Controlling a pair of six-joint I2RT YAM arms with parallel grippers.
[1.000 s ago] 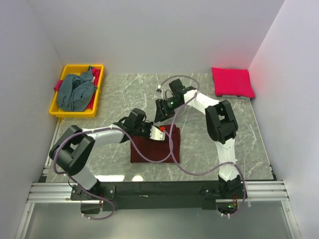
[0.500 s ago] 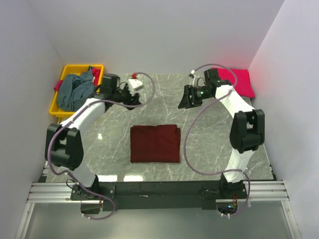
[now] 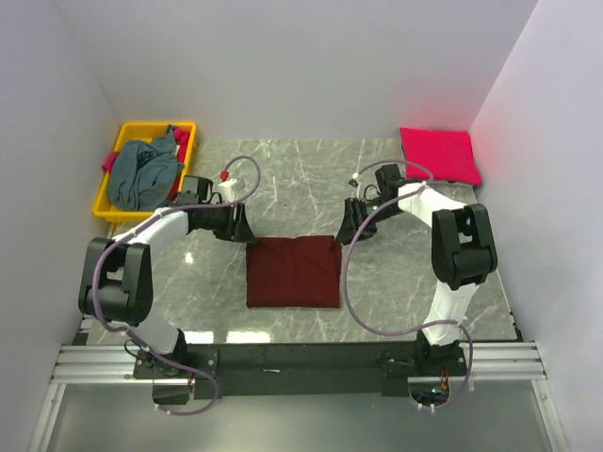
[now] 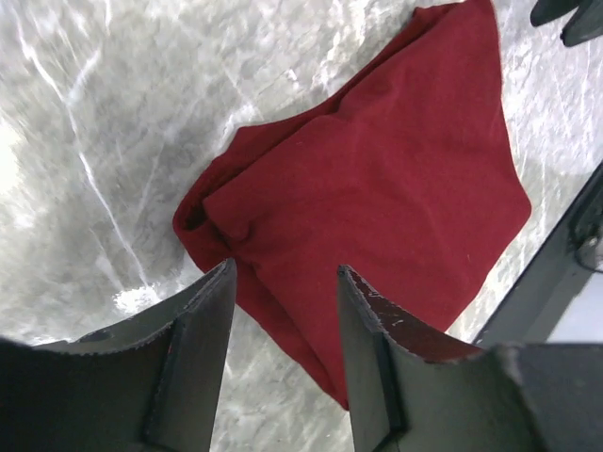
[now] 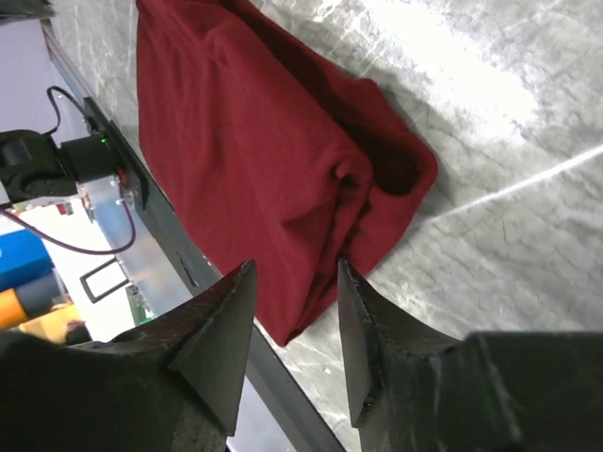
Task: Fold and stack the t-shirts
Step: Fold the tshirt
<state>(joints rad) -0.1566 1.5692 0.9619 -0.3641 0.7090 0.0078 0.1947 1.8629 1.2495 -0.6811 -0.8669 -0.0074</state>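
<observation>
**Left fingers.** The left fingers (image 4: 196, 350) stand apart with nothing clamped between them. In the left wrist view, their tips hang just over the far-left corner of the maroon shirt (image 4: 396, 179). The cloth edge shows in the gap between them. You cannot tell from that view whether the tips touch the cloth.

**Right fingers.** The right fingers (image 5: 215, 347) also stand apart and grip nothing. In the right wrist view, their tips sit just over the far-right corner of the maroon shirt, where the folded layers bunch into a small pocket.

**Maroon shirt.** In the top view, the shirt lies folded into a rough rectangle on the tabletop (image 3: 283, 169), centred between the two arms. Each arm reaches in from its own side to one far corner.

**Other shirts.** The pink shirt (image 3: 439, 155) lies folded at the far-right corner of the tabletop, close beside the right arm. The grey-blue shirt (image 3: 143, 174) lies crumpled in the yellow bin (image 3: 141, 125) at the far-left edge. Red cloth shows at the bin's rim beside it.
</observation>
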